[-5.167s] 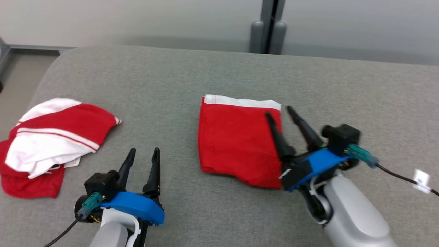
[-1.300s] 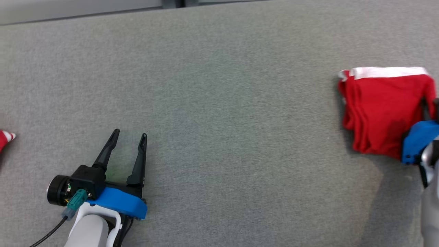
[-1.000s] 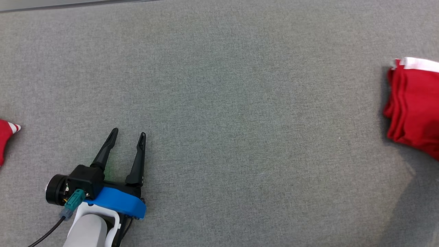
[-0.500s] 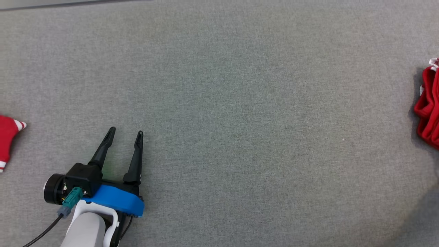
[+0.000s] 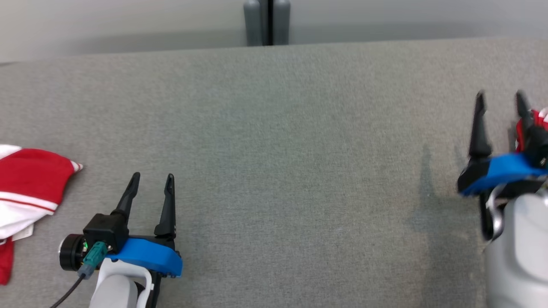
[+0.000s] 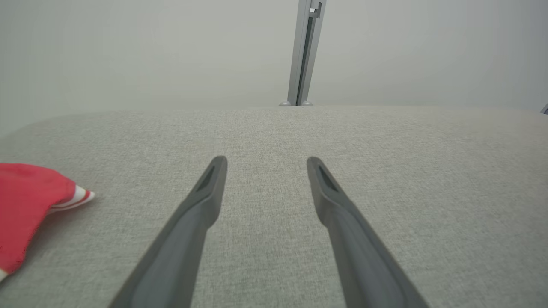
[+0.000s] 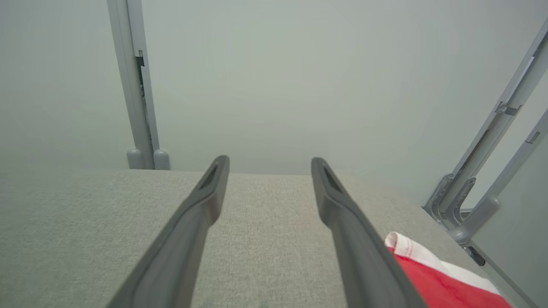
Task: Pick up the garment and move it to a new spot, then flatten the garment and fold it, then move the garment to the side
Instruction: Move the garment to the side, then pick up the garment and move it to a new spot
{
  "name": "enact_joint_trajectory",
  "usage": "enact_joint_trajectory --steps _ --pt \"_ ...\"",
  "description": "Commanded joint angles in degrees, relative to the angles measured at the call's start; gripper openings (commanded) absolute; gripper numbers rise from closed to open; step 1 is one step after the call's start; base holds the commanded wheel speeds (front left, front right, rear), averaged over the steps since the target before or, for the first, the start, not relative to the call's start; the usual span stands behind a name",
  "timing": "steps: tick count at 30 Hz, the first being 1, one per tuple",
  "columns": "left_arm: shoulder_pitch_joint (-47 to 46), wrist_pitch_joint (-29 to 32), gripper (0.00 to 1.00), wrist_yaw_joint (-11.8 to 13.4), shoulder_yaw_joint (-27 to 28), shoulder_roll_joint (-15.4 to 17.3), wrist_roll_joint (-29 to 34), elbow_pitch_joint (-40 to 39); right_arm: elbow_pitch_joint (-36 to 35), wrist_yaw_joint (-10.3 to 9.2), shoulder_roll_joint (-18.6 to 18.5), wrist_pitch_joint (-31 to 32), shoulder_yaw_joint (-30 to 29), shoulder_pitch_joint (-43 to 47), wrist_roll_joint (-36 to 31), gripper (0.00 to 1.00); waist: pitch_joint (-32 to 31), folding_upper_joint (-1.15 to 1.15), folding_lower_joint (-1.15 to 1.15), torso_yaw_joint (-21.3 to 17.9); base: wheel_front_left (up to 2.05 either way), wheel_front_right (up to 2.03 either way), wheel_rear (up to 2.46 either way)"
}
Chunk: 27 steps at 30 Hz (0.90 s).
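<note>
The left forearm [image 5: 113, 293] and right forearm [image 5: 518, 256] are smooth, pale grey shells, each topped by a bright blue curved mount [image 5: 147, 256]. The left end effector [image 5: 153, 176] has two long dark fingers [image 6: 197, 222] that taper to slim tips, each with a narrow recessed slot near the tip. The right end effector [image 5: 500, 95] has the same pair, blurred here. By the left mount sit a boxy black housing [image 5: 105, 226], a round black cap [image 5: 68, 258] and a teal connector [image 5: 95, 252] trailing a black cable [image 5: 68, 293].

Grey fabric tabletop [image 5: 274, 149]; grey upright post [image 5: 266, 21] behind; pale wall [image 5: 107, 21] beyond.
</note>
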Motion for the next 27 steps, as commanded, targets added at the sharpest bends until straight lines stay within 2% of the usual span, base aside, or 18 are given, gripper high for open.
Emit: enact_joint_trajectory --steps 1,4,9,18,27 --pt "0.4 -0.2 1.00 -0.1 0.6 -0.6 0.7 0.4 0.2 0.02 -0.1 -0.2 3.7 3.8 4.8 1.00 -1.2 0.00 0.01 0.5 0.00 0.00 0.00" --pt "1.1 -0.2 1.00 -0.1 1.6 -1.3 1.4 1.2 -0.2 0.01 -0.4 -0.2 8.1 8.2 10.2 1.00 -2.8 0.00 0.01 1.4 0.00 0.00 0.00" --pt "1.7 -0.2 1.00 -0.1 2.7 -2.1 2.4 2.2 -0.4 0.01 -0.3 -0.2 11.8 13.2 13.7 1.00 -4.9 0.00 0.01 2.3 0.00 0.00 0.00" --pt "5.3 -0.2 1.00 0.5 5.6 -3.8 4.8 3.7 -1.6 0.01 -0.3 -0.2 15.0 20.4 17.9 1.00 -10.5 0.00 0.01 2.2 0.00 0.00 0.00" --pt "8.0 -0.2 1.00 1.4 6.9 -4.6 5.9 3.1 -1.1 0.02 -0.3 -0.2 15.6 22.3 20.9 1.00 -13.4 0.00 0.01 0.7 0.00 0.00 0.00"
